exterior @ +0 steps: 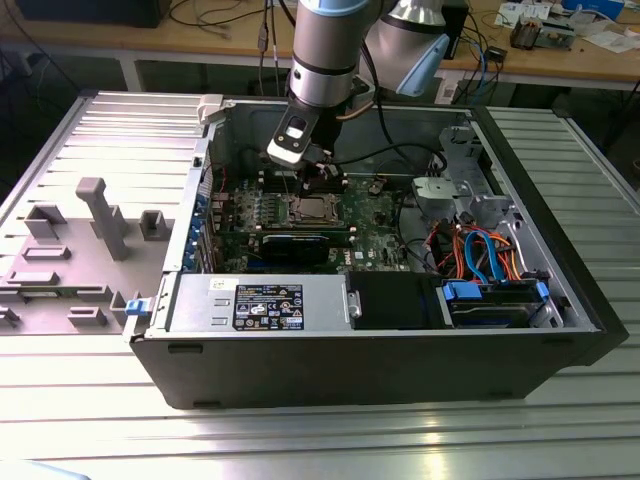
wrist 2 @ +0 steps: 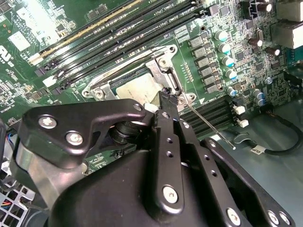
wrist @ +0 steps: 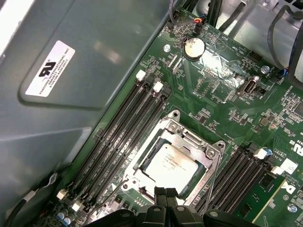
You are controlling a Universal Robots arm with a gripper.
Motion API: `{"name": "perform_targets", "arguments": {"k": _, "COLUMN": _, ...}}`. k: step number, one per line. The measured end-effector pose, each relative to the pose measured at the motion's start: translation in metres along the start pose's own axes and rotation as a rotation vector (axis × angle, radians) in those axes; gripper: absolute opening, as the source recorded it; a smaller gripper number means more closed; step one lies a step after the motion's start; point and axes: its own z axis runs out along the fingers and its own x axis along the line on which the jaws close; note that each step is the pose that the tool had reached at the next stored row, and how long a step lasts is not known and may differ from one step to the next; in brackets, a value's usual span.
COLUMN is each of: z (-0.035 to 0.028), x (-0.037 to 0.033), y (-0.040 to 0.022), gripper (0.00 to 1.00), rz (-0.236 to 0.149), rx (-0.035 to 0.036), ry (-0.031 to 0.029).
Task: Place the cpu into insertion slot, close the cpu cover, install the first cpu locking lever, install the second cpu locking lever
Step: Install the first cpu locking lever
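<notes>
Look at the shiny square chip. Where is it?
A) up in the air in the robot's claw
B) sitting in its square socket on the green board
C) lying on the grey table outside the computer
B: in the first wrist view the cpu lies flat in the insertion slot on the green board, framed by the cpu cover.

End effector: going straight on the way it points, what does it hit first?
Probably the cpu cover, at the frame edge beside the cpu. The end effector tip sits right over that rim in both wrist views. Depth is unclear; it may be touching.
</notes>
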Motion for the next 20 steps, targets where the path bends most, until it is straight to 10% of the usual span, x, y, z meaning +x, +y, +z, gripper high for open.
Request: {"name": "perform_targets", "arguments": {"k": 20, "z": 0.0, "x": 0.0, "y": 0.0, "gripper": 0.11, "rz": -0.053, "rx": 0.0041, "ry": -0.0019}}
